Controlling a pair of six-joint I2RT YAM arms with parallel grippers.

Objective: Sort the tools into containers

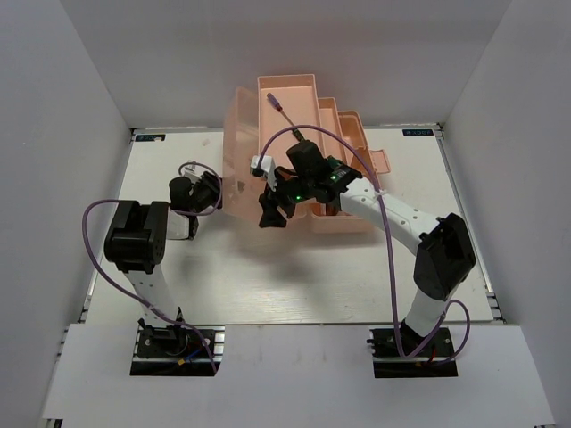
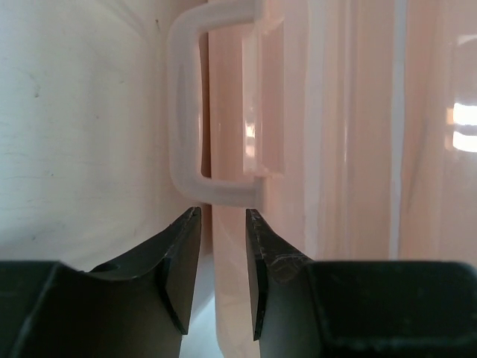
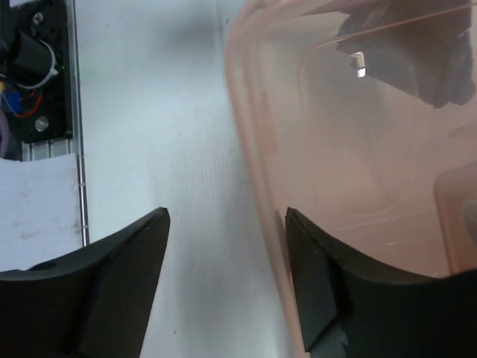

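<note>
The salmon-pink toolbox (image 1: 308,111) stands at the back centre with its tiered trays folded out. Its translucent lid (image 1: 238,156) stands up on the left. A screwdriver shows in the top view. My left gripper (image 1: 212,192) is partly open at the lid's edge (image 2: 227,298), just below the pale handle (image 2: 186,112). My right gripper (image 1: 272,212) is open at the toolbox's front left corner. In the right wrist view it (image 3: 227,224) straddles a pink translucent rim (image 3: 257,171), with one finger (image 3: 317,291) on the pink side and the other over the white table.
A purple-handled screwdriver lies on the top tray. The trays (image 1: 357,143) step down to the right. The white table (image 1: 268,276) is walled on three sides. A dark shape (image 3: 417,52) shows through the pink plastic.
</note>
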